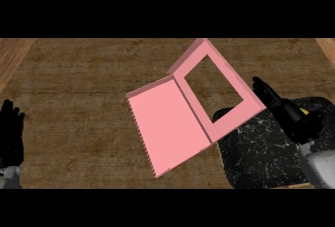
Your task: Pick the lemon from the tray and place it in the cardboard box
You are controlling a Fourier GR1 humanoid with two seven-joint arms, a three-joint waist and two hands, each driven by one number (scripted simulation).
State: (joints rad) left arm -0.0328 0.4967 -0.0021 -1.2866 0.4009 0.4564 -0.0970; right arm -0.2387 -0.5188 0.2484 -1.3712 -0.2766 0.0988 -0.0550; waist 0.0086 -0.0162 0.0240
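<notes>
Pink and flat-sided, the cardboard box (171, 128) lies tipped on the brown counter (78, 88), one solid panel facing up and a second panel with a square opening rising toward the counter's far edge. Its near right corner overlaps the black speckled tray (262, 155), which sits at the counter's near right corner.

The right hand (288, 116) is over the tray's far right part, fingers pointing away toward the box's open panel. A small patch of yellow shows at the hand's right side, most likely the lemon (303, 111); whether the fingers are curled round it or merely lie across it cannot be told, since the hand hides most of it. The left hand (10, 133) rests at the counter's left edge, fingers straight and released, holding nothing.

The step in hand appears to be the pick at the tray. If the lemon is secured, the next move calls for lifting it clear of the tray and carrying it leftward to the box's solid panel.
</notes>
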